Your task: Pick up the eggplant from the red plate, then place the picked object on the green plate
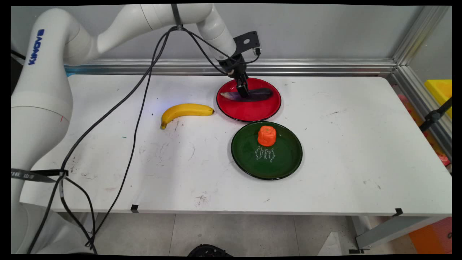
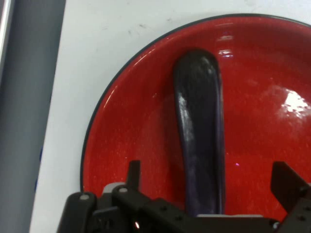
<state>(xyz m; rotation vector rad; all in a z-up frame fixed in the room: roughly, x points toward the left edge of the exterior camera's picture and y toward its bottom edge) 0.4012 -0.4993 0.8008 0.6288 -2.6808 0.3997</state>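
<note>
From the main view, the black two-finger claw point(image 1: 243, 91) reaches down onto a round glossy red plate point(image 1: 252, 110) at the back of the white counter point(image 1: 343, 144), right over a long dark purple eggplant point(image 1: 261, 94) lying across that plate. A yellow banana point(image 1: 184, 111) lies on the counter just left of the red plate, and a round dark green plate point(image 1: 285, 162) in front carries a small orange ridged block point(image 1: 266, 135).

In the hand view, the claw point(image 2: 206, 189) is spread, one finger on each side of the eggplant point(image 2: 199, 121), not visibly touching it. The eggplant rests inside the red plate point(image 2: 126, 141). The smooth, rounded skin looks likely to slip or roll if pinched off-centre, and fingers pushed too low could press the plate.
</note>
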